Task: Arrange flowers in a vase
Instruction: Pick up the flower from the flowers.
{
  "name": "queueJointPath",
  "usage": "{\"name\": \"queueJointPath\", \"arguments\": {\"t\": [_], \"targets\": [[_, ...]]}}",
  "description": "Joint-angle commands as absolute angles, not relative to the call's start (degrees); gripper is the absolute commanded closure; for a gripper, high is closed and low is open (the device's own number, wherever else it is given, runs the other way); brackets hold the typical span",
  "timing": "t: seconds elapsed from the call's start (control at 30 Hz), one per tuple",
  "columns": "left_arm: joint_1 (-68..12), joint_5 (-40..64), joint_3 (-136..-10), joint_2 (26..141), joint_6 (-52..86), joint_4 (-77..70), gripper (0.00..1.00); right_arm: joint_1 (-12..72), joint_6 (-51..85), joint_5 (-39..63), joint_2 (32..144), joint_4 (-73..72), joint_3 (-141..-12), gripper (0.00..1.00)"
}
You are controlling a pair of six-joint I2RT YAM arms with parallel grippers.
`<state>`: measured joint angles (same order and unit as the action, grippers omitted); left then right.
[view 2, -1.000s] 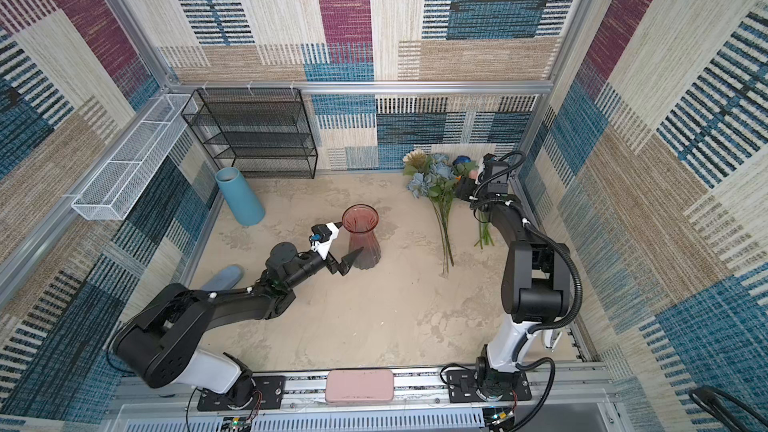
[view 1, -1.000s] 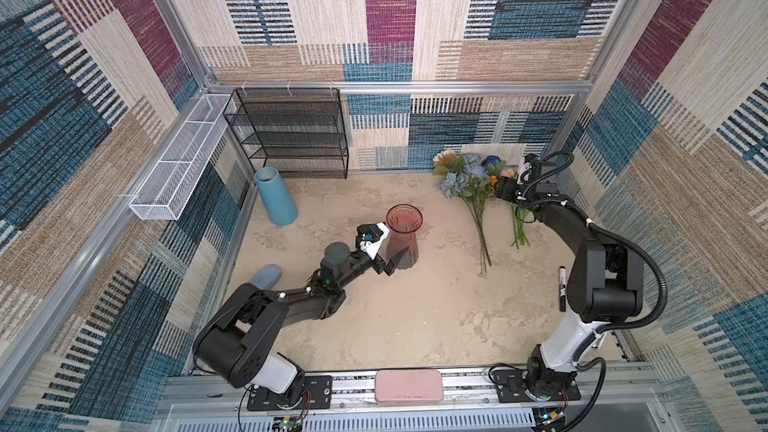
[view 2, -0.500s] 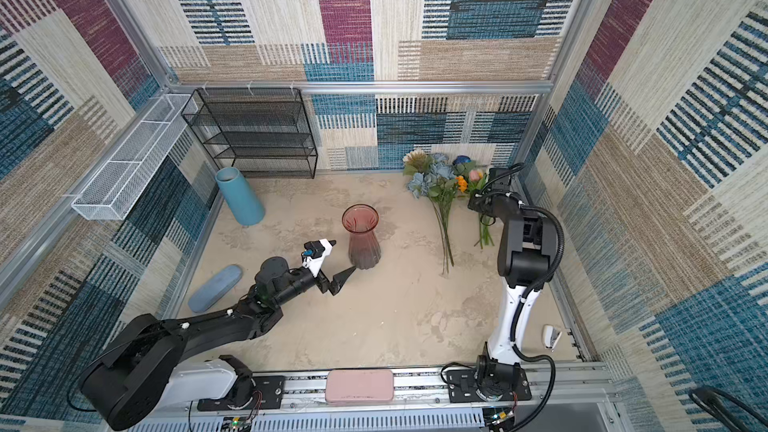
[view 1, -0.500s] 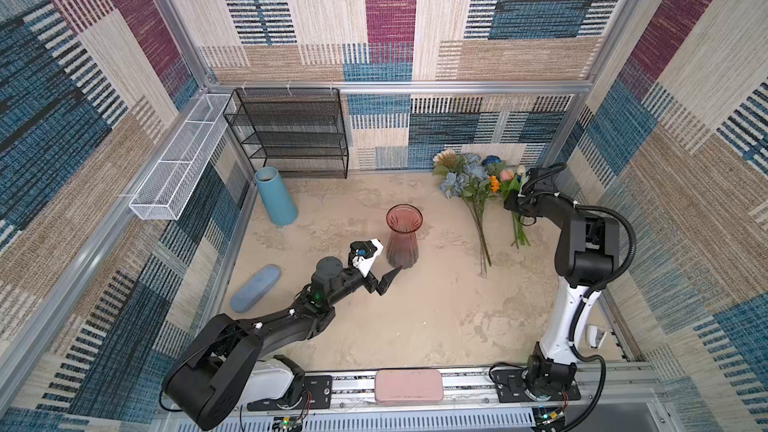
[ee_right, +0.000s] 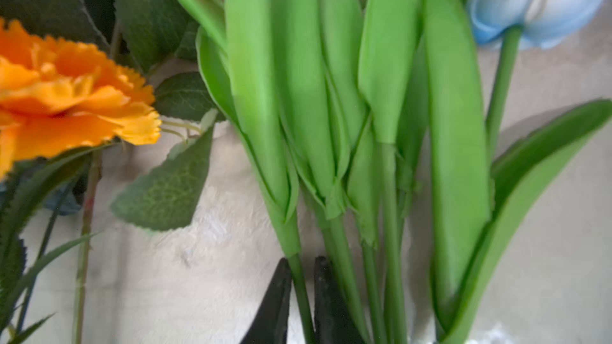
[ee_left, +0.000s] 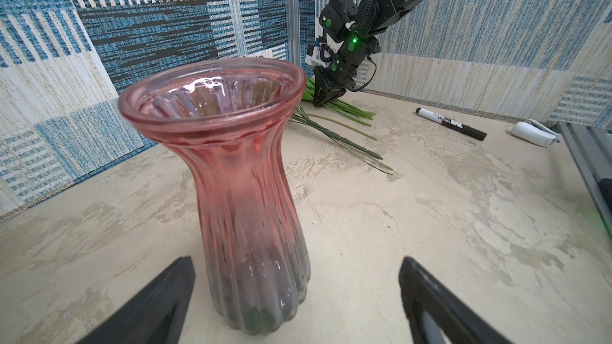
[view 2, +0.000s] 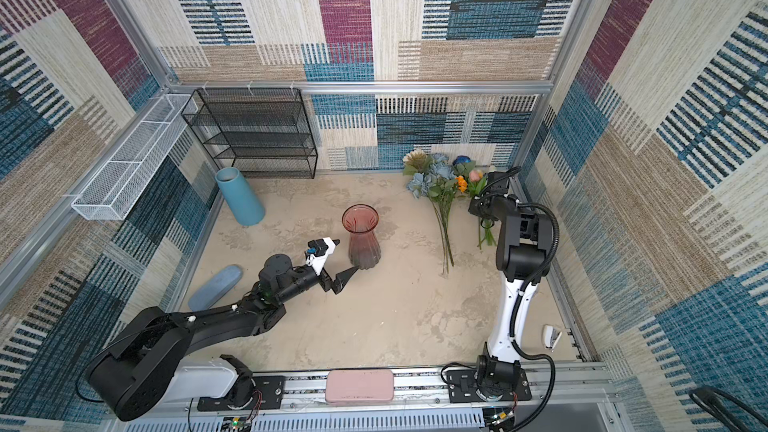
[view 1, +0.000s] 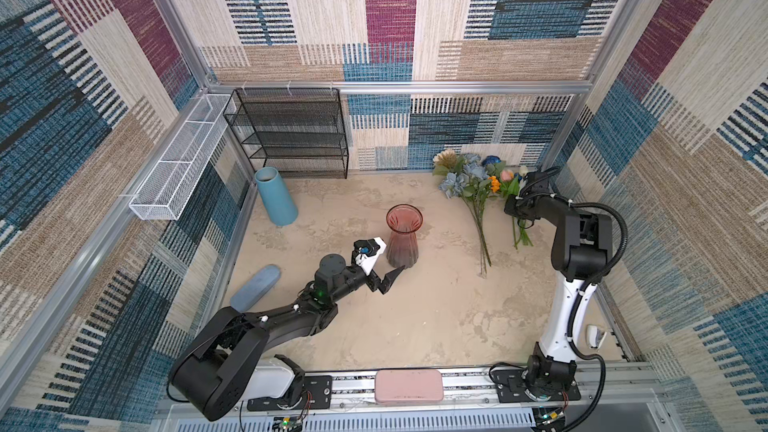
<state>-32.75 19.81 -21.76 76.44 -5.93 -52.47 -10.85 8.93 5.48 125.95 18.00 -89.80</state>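
Robot lab cell: carpet-lined walls [view 1: 390,14], aluminium frame [view 1: 399,87].

Pink ribbed vase [view 1: 402,238], orange bloom [ee_right: 66,94], green stems [ee_right: 390,226], blue-striped patchwork walls [view 1: 415,35].

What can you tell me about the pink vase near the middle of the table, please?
The vase is see-through ribbed glass, pink at its flared round rim and fading to smoky grey at the wider fluted base, with a narrow waist between. It stands upright on the sandy table, and nothing rises from its mouth. The open fingers of the left gripper are level with its upper body and just short of it, so only the table touches it.
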Motion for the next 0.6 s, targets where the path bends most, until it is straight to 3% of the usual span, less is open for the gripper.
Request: {"name": "queueJointPath", "arguments": {"t": [0.0, 0.17, 0.57], "targets": [[-32.8, 20.3, -22.5, 76.4, -5.1, -53.0, 0.01, -10.7, 9.2, 7.0, 123.9, 17.7, -88.2, 0.90], [-32.8, 19.6, -23.4, 76.6, -5.3, -52.6, 0.01, -10.6, 10.8, 10.9, 116.9, 16.2, -84.1, 0.99], [-32.8, 13.7, -24.0, 75.8, -5.9, -55.2, 0.01, -9.5, 13.5, 23.7, 94.2, 12.5, -73.8, 0.99]]}}
